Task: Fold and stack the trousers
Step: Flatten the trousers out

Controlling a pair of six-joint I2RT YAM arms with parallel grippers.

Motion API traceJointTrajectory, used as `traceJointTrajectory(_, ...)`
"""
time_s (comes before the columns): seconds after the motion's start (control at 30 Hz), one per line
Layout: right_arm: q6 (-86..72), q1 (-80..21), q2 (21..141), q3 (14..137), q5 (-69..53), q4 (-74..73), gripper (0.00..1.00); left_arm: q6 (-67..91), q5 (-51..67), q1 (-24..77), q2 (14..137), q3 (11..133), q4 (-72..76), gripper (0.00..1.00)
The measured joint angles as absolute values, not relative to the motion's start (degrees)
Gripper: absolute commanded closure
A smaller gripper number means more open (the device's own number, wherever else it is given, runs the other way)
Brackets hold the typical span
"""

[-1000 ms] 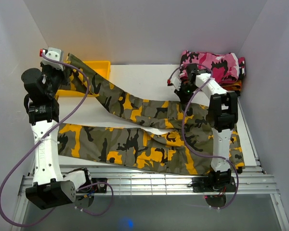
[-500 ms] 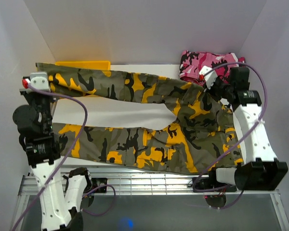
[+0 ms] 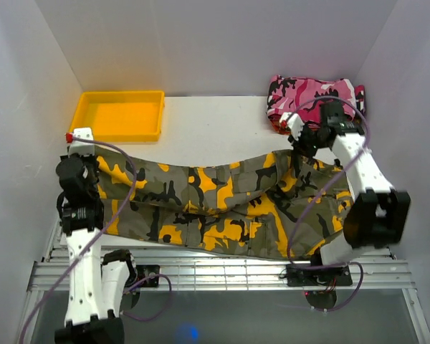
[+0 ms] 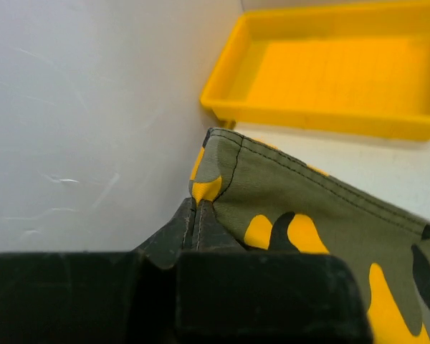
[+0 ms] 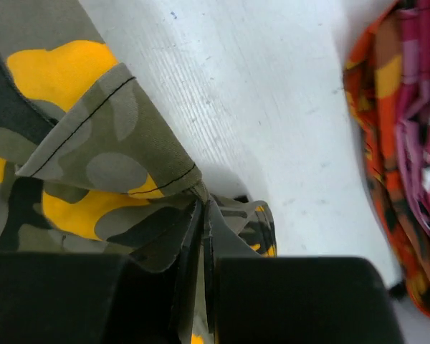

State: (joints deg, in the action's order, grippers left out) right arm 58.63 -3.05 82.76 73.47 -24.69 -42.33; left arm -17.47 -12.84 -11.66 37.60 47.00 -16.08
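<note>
The camouflage trousers (image 3: 215,204) lie across the front of the table, one leg held up above the other. My left gripper (image 3: 82,147) is shut on the leg's cuff at the left end; the left wrist view shows the olive and yellow cloth (image 4: 308,215) pinched between its jaws (image 4: 198,208). My right gripper (image 3: 301,143) is shut on the waist edge at the right; the right wrist view shows the cloth (image 5: 107,158) pinched between its jaws (image 5: 203,208).
A yellow tray (image 3: 118,115) stands at the back left, also in the left wrist view (image 4: 337,72). A pink camouflage garment (image 3: 315,97) on an orange-red one (image 5: 373,143) lies at the back right. The left wall is close to my left gripper.
The left gripper has pulled the upper leg toward the front, bringing it above the lower leg. The yellow tray is now uncovered.
</note>
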Motion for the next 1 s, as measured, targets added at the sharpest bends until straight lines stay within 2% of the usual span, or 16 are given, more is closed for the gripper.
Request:
traceJointTrajectory(0.1, 57.5, -4.8, 102.3, 88.4, -23.6, -46.6, 0.92, -17.1, -13.3, -11.9, 48.0, 43.2, -9.4, 1.0)
traceJointTrajectory(0.2, 53.6, -6.7, 123.7, 110.4, -21.7, -50.6, 0.92, -16.4, -11.0, -14.6, 60.9, 42.2, -1.8, 1.0)
traceJointTrajectory(0.23, 52.2, -7.2, 128.8, 116.7, -21.0, -51.7, 0.92, -15.9, -9.9, -16.3, 65.1, 43.0, -0.3, 0.96)
traceJointTrajectory(0.27, 51.0, -7.9, 134.1, 123.2, -19.6, -52.0, 0.87, -15.4, -8.6, -18.2, 69.4, 44.3, 0.6, 0.84)
traceJointTrajectory(0.3, 49.9, -8.5, 138.3, 127.8, -17.7, -52.5, 0.81, -15.0, -7.7, -20.1, 73.8, 46.7, 0.9, 0.73)
traceJointTrajectory(0.33, 49.3, -9.3, 140.9, 130.2, -15.4, -52.4, 0.69, -14.6, -6.5, -21.9, 78.3, 49.9, 0.7, 0.5)
traceJointTrajectory(0.37, 48.6, -10.1, 142.2, 130.1, -12.7, -51.9, 0.44, -14.4, -5.8, -23.4, 82.2, 52.9, 1.0, 0.41)
traceJointTrajectory(0.4, 48.0, -10.8, 142.5, 129.0, -10.2, -51.7, 0.27, -13.9, -5.0, -25.0, 85.7, 55.6, 1.6, 0.32)
traceJointTrajectory(0.43, 47.9, -11.5, 140.4, 125.2, -6.6, -48.0, 0.07, -13.5, -4.4, -26.2, 87.5, 57.0, 2.0, 0.15)
traceJointTrajectory(0.47, 47.1, -12.0, 138.8, 123.3, -5.7, -47.1, 0.05, -13.1, -3.8, -27.2, 88.2, 57.4, 2.2, 0.1)
traceJointTrajectory(0.57, 45.4, -12.9, 130.3, 113.2, -2.7, -45.8, 0.03, -12.7, -1.5, -29.3, 87.4, 57.4, 1.7, 0.05)
traceJointTrajectory(0.67, 43.5, -11.4, 121.7, 106.1, -3.4, -45.0, 0.04, -12.9, 2.7, -29.3, 85.5, 57.4, 1.0, 0.05)
traceJointTrajectory(0.77, 42.5, -8.8, 113.1, 102.8, -4.7, -45.1, 0.1, -12.8, 5.6, -29.0, 84.0, 57.5, -0.6, 0.13)
traceJointTrajectory(0.8, 42.4, -7.9, 110.3, 102.0, -5.0, -45.2, 0.11, -12.8, 6.5, -28.9, 83.6, 57.5, -1.1, 0.21)
traceJointTrajectory(0.83, 42.4, -7.1, 108.1, 101.3, -5.1, -45.5, 0.13, -12.6, 7.7, -28.9, 83.3, 57.5, -1.6, 0.25)
traceJointTrajectory(1.0, 42.9, -4.8, 98.8, 92.1, -6.9, -48.1, 0.21, -13.1, 16.2, -28.9, 84.2, 58.2, -5.4, 0.41)
